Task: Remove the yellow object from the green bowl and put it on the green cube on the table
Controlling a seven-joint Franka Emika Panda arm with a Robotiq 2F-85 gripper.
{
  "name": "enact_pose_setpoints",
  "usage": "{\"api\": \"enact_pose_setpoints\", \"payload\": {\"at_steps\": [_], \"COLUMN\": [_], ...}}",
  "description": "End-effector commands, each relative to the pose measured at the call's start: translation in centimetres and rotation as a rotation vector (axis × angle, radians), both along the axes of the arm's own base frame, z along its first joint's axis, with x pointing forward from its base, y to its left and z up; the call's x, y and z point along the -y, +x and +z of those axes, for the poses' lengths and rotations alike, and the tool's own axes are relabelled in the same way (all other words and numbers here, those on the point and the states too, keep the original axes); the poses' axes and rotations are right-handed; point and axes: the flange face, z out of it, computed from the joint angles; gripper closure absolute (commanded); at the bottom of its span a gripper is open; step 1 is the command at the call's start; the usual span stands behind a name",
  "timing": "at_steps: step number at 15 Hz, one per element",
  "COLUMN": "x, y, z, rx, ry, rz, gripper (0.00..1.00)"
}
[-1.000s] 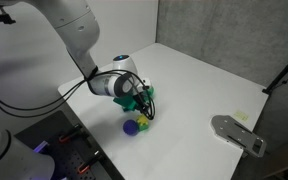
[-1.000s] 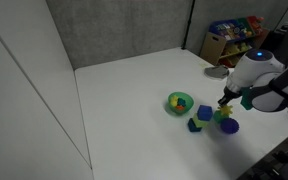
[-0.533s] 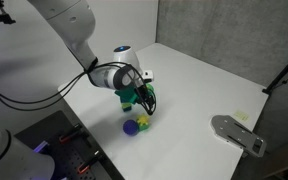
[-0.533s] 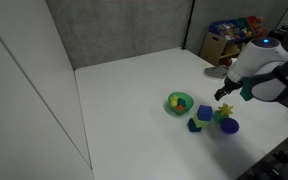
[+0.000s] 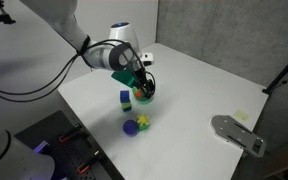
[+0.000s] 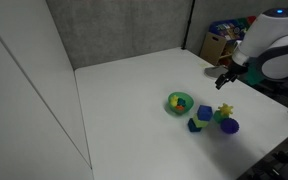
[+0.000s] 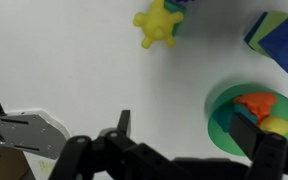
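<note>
Blue block (image 5: 125, 97) and round purple object (image 5: 131, 127) close together — grey flat plate (image 5: 239, 133) well apart, cluttered shelf (image 6: 232, 38) behind.

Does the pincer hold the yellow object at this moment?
No, the open pincer is empty, and the yellow object lies apart from it in the wrist view.

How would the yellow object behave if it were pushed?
The yellow object looks knobbly, so it probably would not roll far. In an exterior view it seems perched on the green cube, so it may topple off.
</note>
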Motion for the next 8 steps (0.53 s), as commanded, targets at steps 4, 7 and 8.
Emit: {"api": "enact_pose_setpoints", "payload": {"at_steps": [4,7,8], "x": [-0.8,-1.0,-1.1], "y": [-1.4,-2.1,-2.5], "z": [6.7,9.9,11.0], "rx": [-0.041,-0.057,-0.060], "ry": [0.072,0.131,0.149], "rz": [-0.076,-0.133,-0.148], "gripper": [0.00,0.00,0.00]}}
